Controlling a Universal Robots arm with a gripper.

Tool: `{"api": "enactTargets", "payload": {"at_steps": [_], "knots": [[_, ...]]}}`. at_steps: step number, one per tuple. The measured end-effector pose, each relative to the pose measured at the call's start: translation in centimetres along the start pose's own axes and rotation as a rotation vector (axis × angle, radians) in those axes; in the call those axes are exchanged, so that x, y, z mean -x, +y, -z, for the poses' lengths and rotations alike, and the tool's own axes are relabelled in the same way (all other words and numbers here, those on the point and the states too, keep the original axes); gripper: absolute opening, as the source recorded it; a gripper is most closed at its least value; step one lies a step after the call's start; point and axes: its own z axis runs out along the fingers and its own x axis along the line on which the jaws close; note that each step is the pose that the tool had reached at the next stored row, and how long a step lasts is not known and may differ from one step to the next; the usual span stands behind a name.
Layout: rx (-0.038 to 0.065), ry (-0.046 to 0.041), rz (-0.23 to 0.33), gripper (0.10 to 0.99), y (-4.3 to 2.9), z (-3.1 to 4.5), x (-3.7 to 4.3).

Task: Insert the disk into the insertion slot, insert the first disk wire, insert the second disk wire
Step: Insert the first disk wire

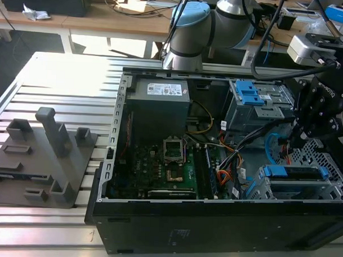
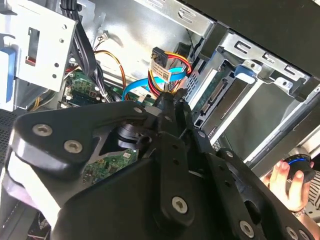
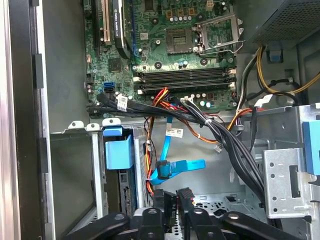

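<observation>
Exterior view: the open computer case (image 1: 213,226) lies on my slatted counter (image 1: 60,74), toward the counter's edge on the exterior view's right. A grey fixture (image 1: 46,158) stands near the opposite edge. The disk (image 1: 299,173), in its blue caddy, sits inside the insertion slot (image 1: 261,182) at the case's near corner. In the first wrist view the end effector (image 3: 174,194) hovers just beside the connector of the second disk wire (image 3: 166,137), below the motherboard (image 3: 170,50). I cannot tell whether the end effector is clenched or released. A person's hand (image 2: 287,182) shows in the second wrist view.
</observation>
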Motion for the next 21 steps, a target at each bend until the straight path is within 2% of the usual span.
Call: {"api": "enactTargets", "payload": {"at_steps": [2, 11, 14, 15, 17, 21], "knots": [[0.0, 0.0013, 0.0, 0.165, 0.0, 0.0, 0.0], [0.0, 0.0053, 0.0, 0.165, -0.04, 0.0, 0.01], [0.001, 0.0055, 0.001, 0.165, -0.84, 0.04, 0.13], [0.002, 0.0055, 0.001, 0.165, -0.89, 0.03, 0.08], [0.002, 0.0056, 0.001, 0.165, -0.92, -0.01, -0.18], [0.002, 0.0055, 0.001, 0.165, -1.01, -0.21, -1.44]]}}
